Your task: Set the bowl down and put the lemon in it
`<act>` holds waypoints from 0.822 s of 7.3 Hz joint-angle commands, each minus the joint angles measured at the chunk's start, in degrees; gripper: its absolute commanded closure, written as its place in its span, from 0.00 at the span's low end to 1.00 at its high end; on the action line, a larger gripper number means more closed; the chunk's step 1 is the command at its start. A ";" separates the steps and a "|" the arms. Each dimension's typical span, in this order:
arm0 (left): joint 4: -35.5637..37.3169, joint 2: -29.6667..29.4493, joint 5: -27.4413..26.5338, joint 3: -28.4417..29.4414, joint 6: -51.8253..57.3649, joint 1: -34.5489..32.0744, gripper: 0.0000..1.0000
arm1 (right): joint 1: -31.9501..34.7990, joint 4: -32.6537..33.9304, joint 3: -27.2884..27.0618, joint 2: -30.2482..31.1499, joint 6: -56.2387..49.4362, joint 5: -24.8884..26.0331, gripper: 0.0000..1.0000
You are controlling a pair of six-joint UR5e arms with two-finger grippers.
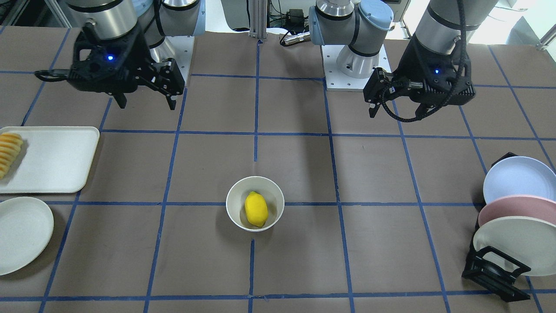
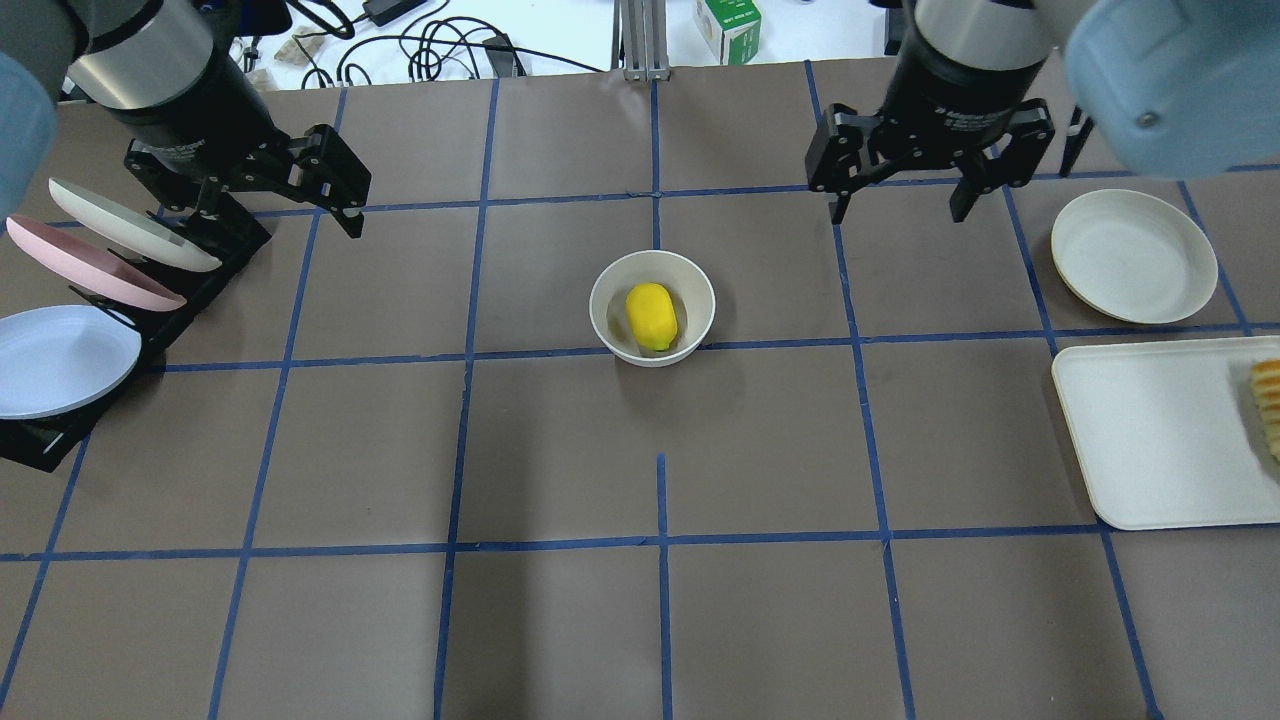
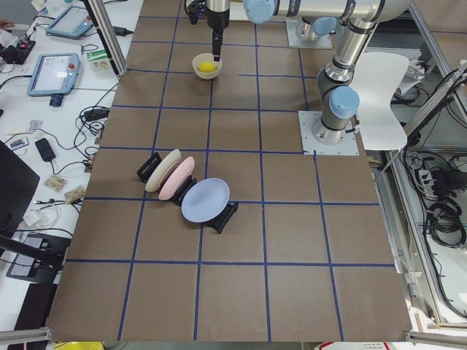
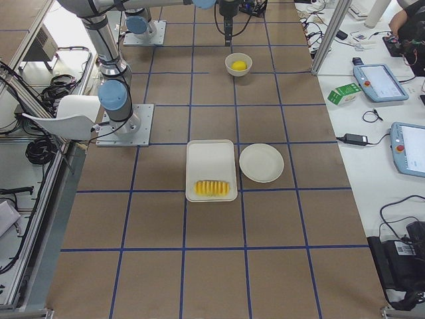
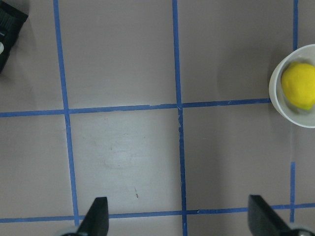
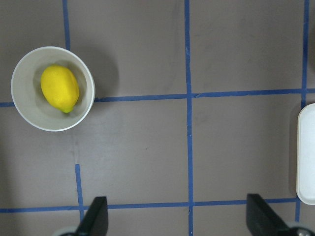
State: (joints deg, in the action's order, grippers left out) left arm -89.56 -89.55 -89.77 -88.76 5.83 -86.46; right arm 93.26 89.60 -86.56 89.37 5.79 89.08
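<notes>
The off-white bowl stands upright at the table's middle, with the yellow lemon lying inside it. Both also show in the front view, the bowl and the lemon. My left gripper is open and empty, raised above the table, left of the bowl and well apart from it. Its wrist view has the bowl at the right edge. My right gripper is open and empty, raised to the right of and beyond the bowl. Its wrist view shows the lemon in the bowl.
A black rack with three plates on edge stands on the left, close under my left arm. A white plate and a white tray with sliced ridged food lie on the right.
</notes>
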 commanded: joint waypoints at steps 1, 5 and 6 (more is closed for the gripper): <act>0.00 -0.01 0.03 -0.01 -0.12 -0.03 0.00 | -2.55 5.11 -3.32 1.15 -0.78 -0.40 0.00; 0.00 -0.01 -0.06 -0.01 -0.29 -0.03 0.00 | -2.55 6.38 -3.96 1.86 -0.17 -0.22 0.00; 0.00 -0.01 0.03 -0.01 -0.29 -0.03 0.00 | -2.55 6.38 -3.96 1.86 -0.25 -0.31 0.00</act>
